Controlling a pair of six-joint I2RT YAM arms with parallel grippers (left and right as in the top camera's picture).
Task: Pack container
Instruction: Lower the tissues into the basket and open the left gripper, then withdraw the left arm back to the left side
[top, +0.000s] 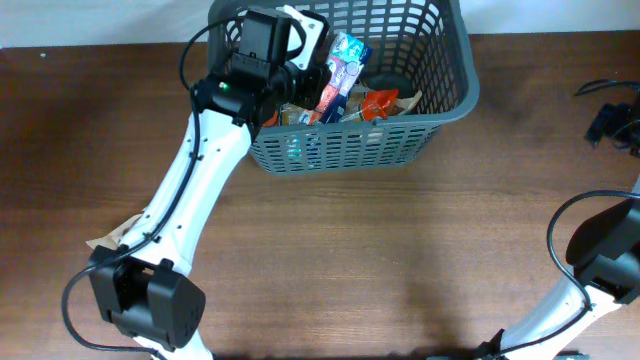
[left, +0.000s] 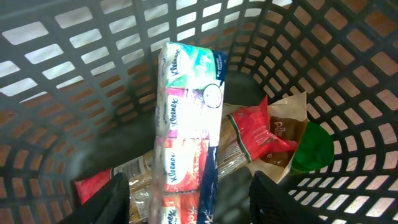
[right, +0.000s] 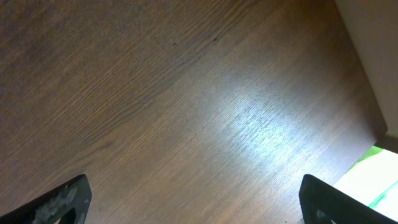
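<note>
Tabletop (top: 380, 250) of dark wood bears the grey container (top: 452, 90) at its far side. Inside the container hangs the left gripper (left: 189, 190), jaws apart, above a Kleenex tissue pack (left: 186, 112). Well right of the container, the right gripper (right: 193, 199) is spread wide over bare wood.

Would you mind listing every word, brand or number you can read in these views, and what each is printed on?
"Kleenex": repeated down the tissue pack standing in the basket, left wrist view.
Lettering on the brown pouch: too blurred to read.
Print on the red packet: too blurred to read.
Overhead and right wrist views: nothing legible.
</note>
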